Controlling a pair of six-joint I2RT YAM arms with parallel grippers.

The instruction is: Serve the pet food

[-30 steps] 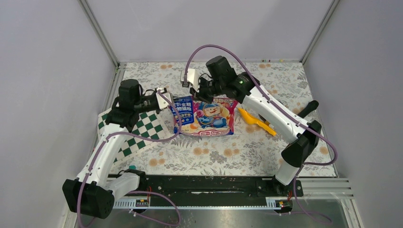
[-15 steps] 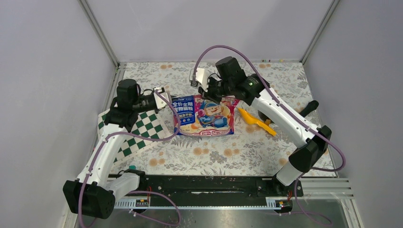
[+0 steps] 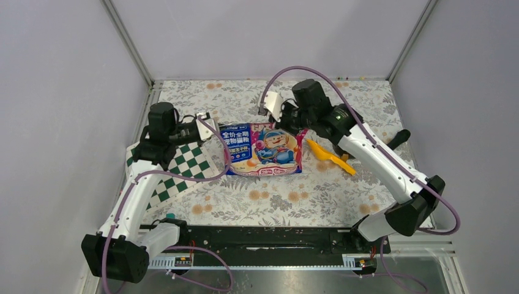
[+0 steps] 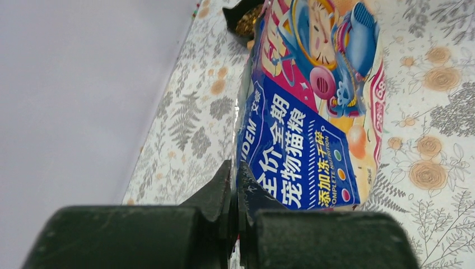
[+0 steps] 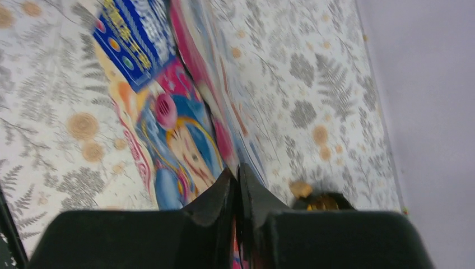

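The bag [image 3: 263, 150] stays in place, left gripper [image 4: 234, 171] and right gripper [image 5: 236, 176] each pinching a top corner; pouring pet food [image 4: 247, 22] into the far bowl [image 4: 231, 15] likely follows, needing tilt.

The bag [image 3: 263, 150] is stretched across the middle between the left gripper [image 4: 234, 171] and the right gripper [image 5: 237, 174], both pinching it, so we cannot pass straight there. The orange scoop [image 3: 329, 157] lies just right of the bag, and a black bowl [image 5: 322, 203] sits near its far right corner. The table [image 3: 275, 202] on the near side is open.
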